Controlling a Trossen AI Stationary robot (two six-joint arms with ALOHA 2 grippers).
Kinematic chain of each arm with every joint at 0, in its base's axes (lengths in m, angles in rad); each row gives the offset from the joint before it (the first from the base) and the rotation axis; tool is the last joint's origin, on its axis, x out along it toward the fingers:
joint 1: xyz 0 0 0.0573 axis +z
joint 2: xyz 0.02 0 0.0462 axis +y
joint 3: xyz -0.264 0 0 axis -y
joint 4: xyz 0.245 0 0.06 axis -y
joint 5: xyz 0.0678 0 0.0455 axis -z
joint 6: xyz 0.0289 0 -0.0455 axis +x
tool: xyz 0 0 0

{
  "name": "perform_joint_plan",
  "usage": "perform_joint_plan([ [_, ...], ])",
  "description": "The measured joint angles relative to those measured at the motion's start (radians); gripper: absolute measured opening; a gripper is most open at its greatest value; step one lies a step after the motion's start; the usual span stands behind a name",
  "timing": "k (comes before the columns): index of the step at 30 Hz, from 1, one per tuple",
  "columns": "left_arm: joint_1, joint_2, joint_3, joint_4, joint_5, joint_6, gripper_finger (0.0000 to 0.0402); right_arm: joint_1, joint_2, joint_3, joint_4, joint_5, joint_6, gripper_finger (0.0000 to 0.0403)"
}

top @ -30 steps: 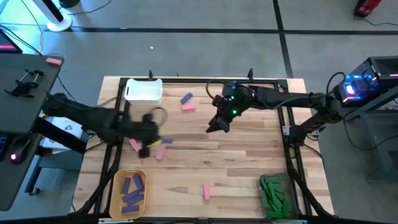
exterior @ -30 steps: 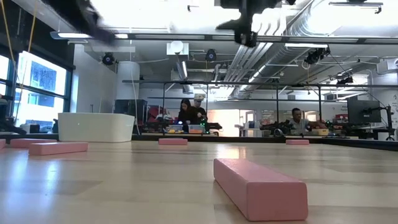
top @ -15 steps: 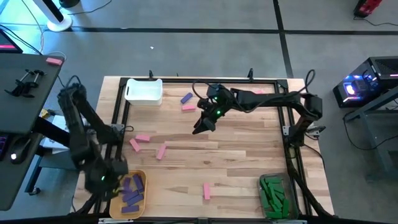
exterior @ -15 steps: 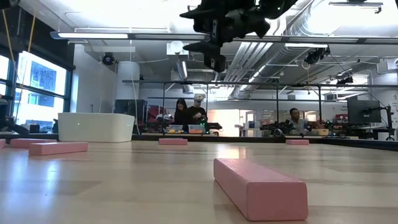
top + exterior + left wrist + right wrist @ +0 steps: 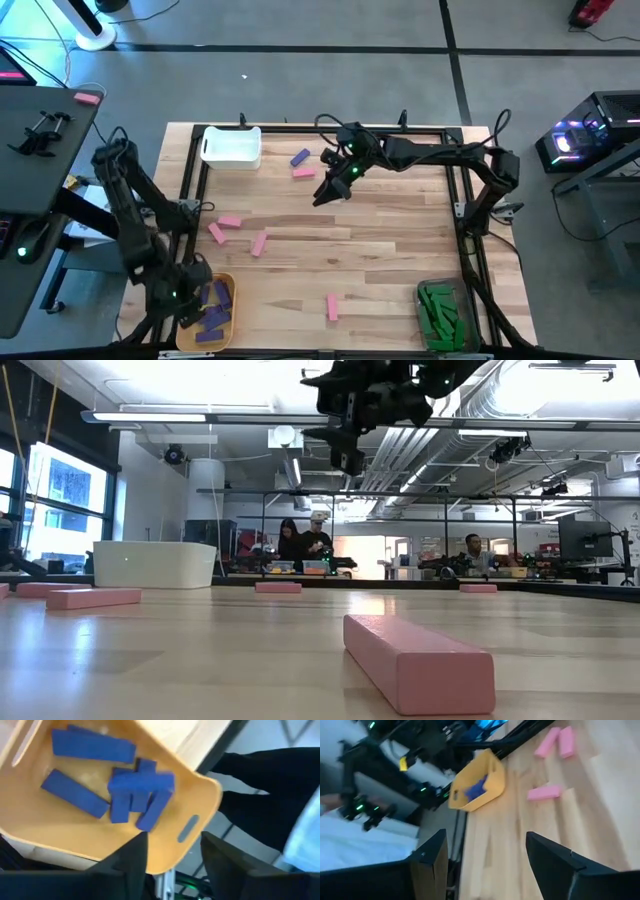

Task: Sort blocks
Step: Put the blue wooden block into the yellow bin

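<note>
My left gripper (image 5: 172, 862) hangs open over the near left corner of the table, above the yellow bin (image 5: 190, 325), with nothing between its fingers. Several purple blocks (image 5: 135, 795) lie heaped in that bin. My right gripper (image 5: 321, 199) is open and empty, up in the air over the far middle of the table, and also shows as my right gripper (image 5: 345, 455) at the top of the low view. A pink block (image 5: 303, 172) and a purple block (image 5: 299, 157) lie on the table just beyond it. More pink blocks (image 5: 228, 222) lie left of centre, and one pink block (image 5: 331, 307) lies near the front.
A white bin (image 5: 232, 147) stands at the far left. A clear bin (image 5: 440, 312) of green blocks sits at the near right corner. A black frame (image 5: 462, 190) borders the table. People sit at desks in the room beyond.
My left gripper has swung from the pink blocks left of centre toward the table's near left corner and now hangs over the yellow bin, with its wrist rolled. My right gripper has gone toward the table's left edge and come down a little, still open.
</note>
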Motion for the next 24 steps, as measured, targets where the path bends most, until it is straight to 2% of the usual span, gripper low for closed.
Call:
perform_joint_plan([
  [3, 0.066, -0.075, 0.0, -0.005, -0.017, 0.096, 0.0198, -0.012, -0.018, 0.0, -0.006, -0.064, -0.002, 0.0201],
  [6, 0.175, -0.173, 0.0, -0.073, -0.138, 0.202, 0.0219, -0.014, -0.062, 0.0, -0.024, -0.075, -0.029, 0.0201],
  [9, 0.356, -0.268, 0.0, -0.118, -0.331, 0.337, 0.0225, -0.014, -0.127, 0.0, -0.056, -0.073, -0.08, 0.0201],
  [11, 0.521, -0.293, 0.002, -0.117, -0.373, 0.496, 0.0226, -0.013, -0.173, 0.0, -0.083, -0.063, -0.111, 0.0201],
  [15, 0.901, -0.236, 0.002, -0.097, -0.29, 0.851, 0.0227, -0.013, -0.247, 0.0, -0.135, -0.015, -0.163, 0.0201],
  [18, 1.168, -0.137, 0.002, 0.008, -0.219, 1.09, 0.0227, -0.013, -0.275, 0.0, -0.142, 0.074, -0.181, 0.0201],
  [22, 1.489, 0.035, 0.002, 0.246, -0.044, 1.303, 0.0227, -0.013, -0.28, 0.0, -0.135, 0.178, -0.146, 0.0201],
  [24, 1.61, 0.135, 0.008, 0.341, 0.034, 1.374, 0.0227, -0.012, -0.28, 0.0, -0.137, 0.235, -0.098, 0.0201],
])
